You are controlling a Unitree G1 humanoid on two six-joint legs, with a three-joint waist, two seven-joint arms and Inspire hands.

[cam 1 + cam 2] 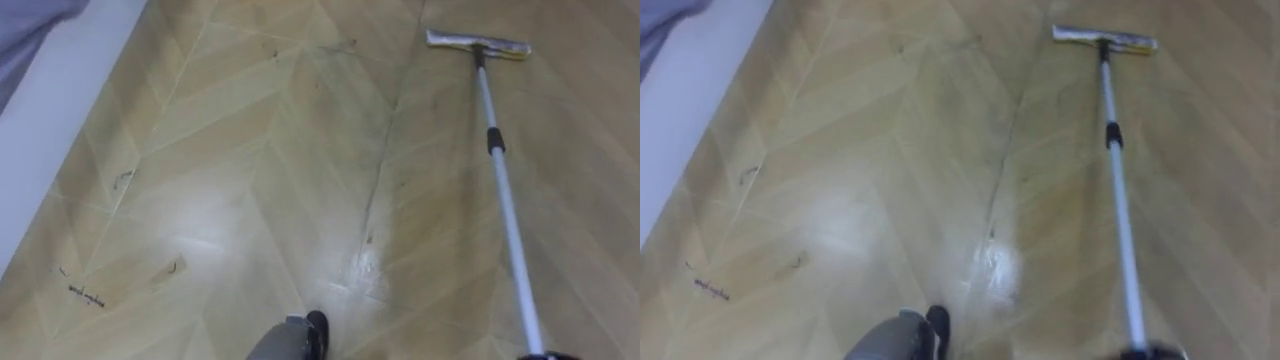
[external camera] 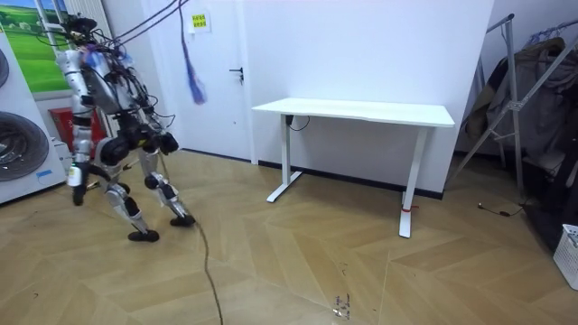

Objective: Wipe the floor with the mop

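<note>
Pole (image 1: 507, 200), lower end: nearest you, leaving the eye views at bottom right, the right arm's side; slanted, by judgement, so the mop can be pushed ahead of the feet
Mop head (image 1: 478, 43): far end, flat on the floor (image 1: 230, 150), likely so its whole face wipes
White strip (image 1: 45, 120): runs along the left edge
Eye views give you the mop's lie; the room view gives the stance: robot bent forward near the washer (image 2: 18, 144), well apart from the worktop (image 2: 361, 111)
Hand (image 2: 166, 142): ahead of the hips; which side, and clenched or released, you cannot tell
</note>
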